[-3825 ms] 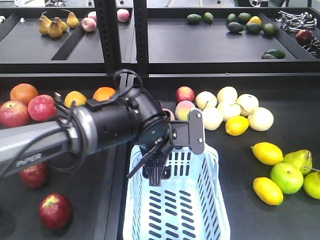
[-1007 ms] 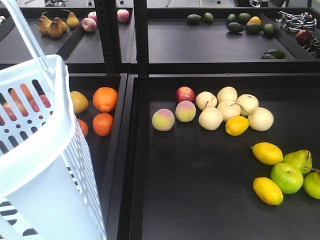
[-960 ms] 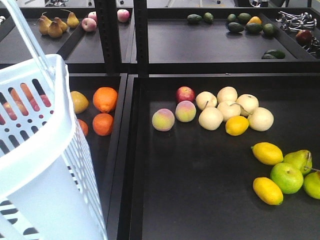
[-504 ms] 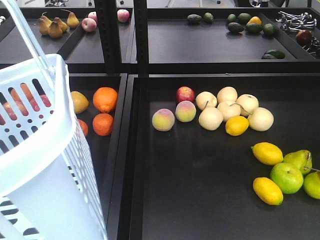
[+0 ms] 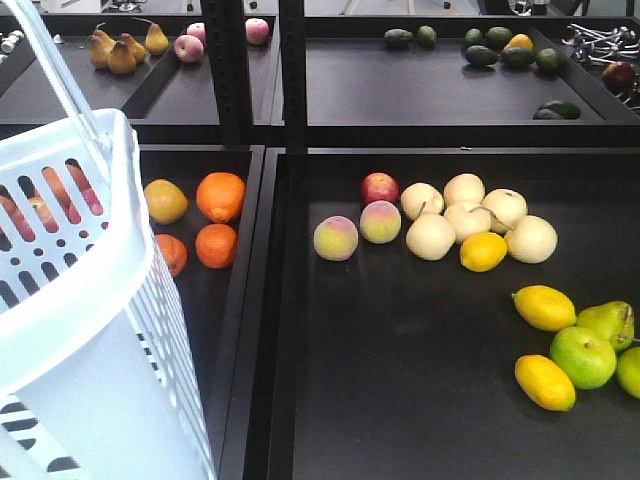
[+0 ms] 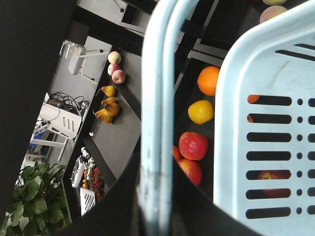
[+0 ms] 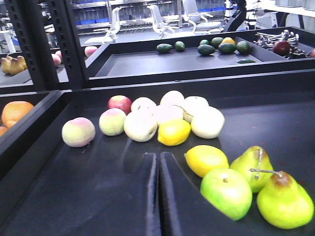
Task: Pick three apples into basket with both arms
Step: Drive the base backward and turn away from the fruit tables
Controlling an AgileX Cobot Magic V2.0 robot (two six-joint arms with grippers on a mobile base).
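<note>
Clamping the handle [image 6: 157,98], left gripper [image 6: 156,211] closed around it, basket [image 5: 90,330] tilted at front-left, right gripper [image 7: 158,191] closed empty low over black tray [image 7: 98,196] near lemon [image 7: 206,160], dark apple [image 6: 273,176] seen through basket slots, inside or behind unclear.

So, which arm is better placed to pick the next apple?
Right, probably. The right tool is shut, empty; the left tool holds the basket by its handle. A dark apple shows through the slots.
</note>
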